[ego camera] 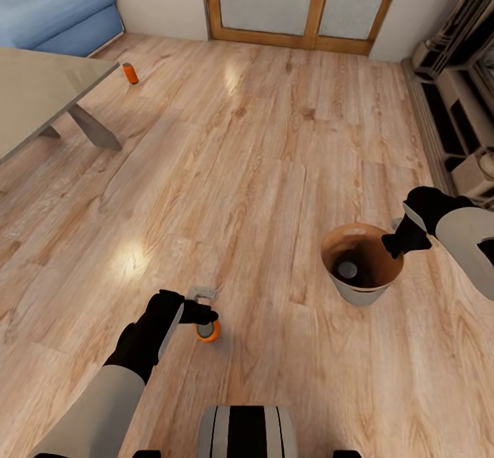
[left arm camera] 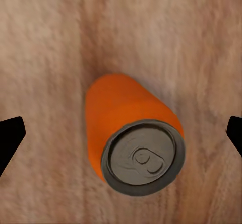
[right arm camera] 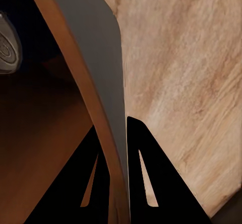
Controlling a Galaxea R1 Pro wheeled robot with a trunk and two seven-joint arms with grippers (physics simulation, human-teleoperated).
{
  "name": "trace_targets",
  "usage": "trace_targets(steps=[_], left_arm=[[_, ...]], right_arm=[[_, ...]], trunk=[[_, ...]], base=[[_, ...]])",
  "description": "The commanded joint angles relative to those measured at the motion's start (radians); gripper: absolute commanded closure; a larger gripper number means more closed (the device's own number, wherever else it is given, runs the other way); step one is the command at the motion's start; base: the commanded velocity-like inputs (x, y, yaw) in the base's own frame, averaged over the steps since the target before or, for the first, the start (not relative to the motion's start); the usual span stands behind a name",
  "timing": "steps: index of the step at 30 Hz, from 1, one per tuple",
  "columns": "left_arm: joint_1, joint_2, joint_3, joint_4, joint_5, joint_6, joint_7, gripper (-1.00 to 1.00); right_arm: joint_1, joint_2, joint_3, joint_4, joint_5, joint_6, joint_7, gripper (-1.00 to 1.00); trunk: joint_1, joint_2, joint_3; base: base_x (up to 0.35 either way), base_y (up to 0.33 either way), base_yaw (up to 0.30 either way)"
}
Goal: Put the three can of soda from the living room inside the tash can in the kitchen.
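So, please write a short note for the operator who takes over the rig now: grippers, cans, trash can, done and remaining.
Left gripper: open, fingers on either side of an upright orange can on the wood floor, not closed yet.
Right gripper: shut on the rim of the trash can, one finger inside, one outside.
Done: one dark can lies inside the trash can.
Second orange can stands on the floor near the grey table.
Left: grasp both orange cans, drop them in, bring the trash can to the kitchen.
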Motion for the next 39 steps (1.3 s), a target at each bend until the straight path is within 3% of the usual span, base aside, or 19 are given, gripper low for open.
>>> trace_targets(steps=[1, 8, 14, 21, 30, 39], left_arm=[[0.0, 0.0, 0.0, 0.0, 0.0, 0.0, 0.0, -1.0], [0.0, -0.002, -0.001, 0.002, 0.0, 0.002, 0.001, -1.0], [0.0, -0.003, -0.001, 0.002, 0.002, 0.002, 0.001, -1.0], [0.0, -0.006, -0.001, 0.008, 0.003, 0.002, 0.001, -1.0], [0.0, -0.015, -0.004, 0.013, 0.002, 0.002, -0.001, -1.0], [0.0, -0.016, -0.004, 0.014, -0.002, 0.002, -0.001, -1.0]], right_arm=[[0.0, 0.0, 0.005, 0.001, -0.003, 0.001, 0.004, 1.0], [0.0, -0.003, 0.006, -0.001, -0.003, 0.001, 0.004, 1.0], [0.0, -0.002, 0.006, -0.001, -0.003, 0.001, 0.004, 1.0], [0.0, -0.003, 0.005, -0.001, -0.003, 0.001, 0.004, 1.0], [0.0, -0.004, 0.005, -0.001, -0.003, 0.001, 0.004, 1.0], [0.0, -0.004, 0.004, -0.001, -0.003, 0.001, 0.004, 1.0]], trunk=[[0.0, 0.0, 0.0], [0.003, -0.001, -0.023], [0.003, -0.001, -0.023], [0.006, -0.003, -0.05], [0.006, -0.003, -0.05], [0.01, -0.005, -0.085]], base=[[0.058, 0.019, 0.0], [0.016, 0.005, 0.0], [0.001, 0.0, 0.0], [0.0, 0.0, 0.0], [0.0, 0.0, 0.0], [0.0, 0.0, 0.0]])
